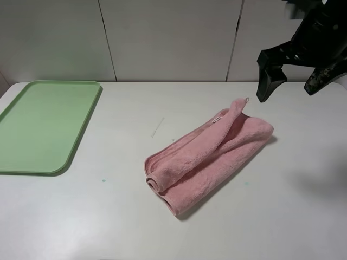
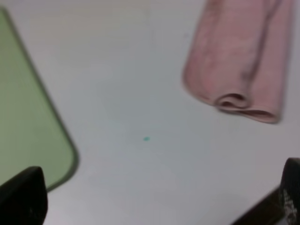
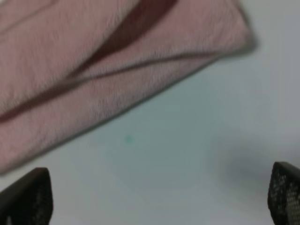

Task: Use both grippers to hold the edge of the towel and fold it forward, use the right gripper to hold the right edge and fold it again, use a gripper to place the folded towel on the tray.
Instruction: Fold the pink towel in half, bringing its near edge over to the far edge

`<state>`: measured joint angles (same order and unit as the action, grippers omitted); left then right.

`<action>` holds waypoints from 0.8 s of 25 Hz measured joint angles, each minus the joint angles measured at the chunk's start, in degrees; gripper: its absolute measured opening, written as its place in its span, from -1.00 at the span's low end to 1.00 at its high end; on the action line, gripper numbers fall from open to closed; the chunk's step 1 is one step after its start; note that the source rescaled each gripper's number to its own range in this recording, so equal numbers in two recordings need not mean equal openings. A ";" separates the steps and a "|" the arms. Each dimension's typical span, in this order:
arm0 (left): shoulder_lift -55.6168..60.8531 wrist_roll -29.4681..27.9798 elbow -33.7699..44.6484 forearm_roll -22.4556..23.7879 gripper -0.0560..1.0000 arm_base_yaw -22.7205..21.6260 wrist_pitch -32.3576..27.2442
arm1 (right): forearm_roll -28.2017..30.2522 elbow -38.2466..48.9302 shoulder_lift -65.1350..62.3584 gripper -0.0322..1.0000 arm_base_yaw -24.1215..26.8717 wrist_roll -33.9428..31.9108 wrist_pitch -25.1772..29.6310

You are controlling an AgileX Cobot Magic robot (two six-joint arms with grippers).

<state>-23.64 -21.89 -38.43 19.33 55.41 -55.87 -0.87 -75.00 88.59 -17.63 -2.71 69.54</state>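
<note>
Exterior high view: towel is lying folded and rumpled, slantwise on the surface, right of centre and well apart from the tray, which is sitting at the left edge. Right gripper is hanging above the surface beyond the towel's far end, fingers standing wide apart and gripping nothing. Left wrist view: left gripper is showing only its two fingertips, set wide apart over bare surface between the tray's corner and the towel's rolled end, gripping nothing.
</note>
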 joint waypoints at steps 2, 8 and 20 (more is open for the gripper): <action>3.87 4.45 0.88 -4.52 1.00 0.00 -0.89 | 0.00 0.39 0.00 1.00 0.00 0.11 0.11; 13.99 9.56 7.48 -14.39 0.97 0.00 -1.97 | -0.07 0.44 -0.46 1.00 0.00 0.12 0.06; 23.82 13.27 10.13 -15.92 0.88 0.00 -4.52 | -0.22 0.44 -0.46 1.00 0.00 0.12 0.11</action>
<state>0.19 -8.62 -28.30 3.41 55.41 -60.39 -1.09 -74.56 88.13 -17.63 -2.59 69.65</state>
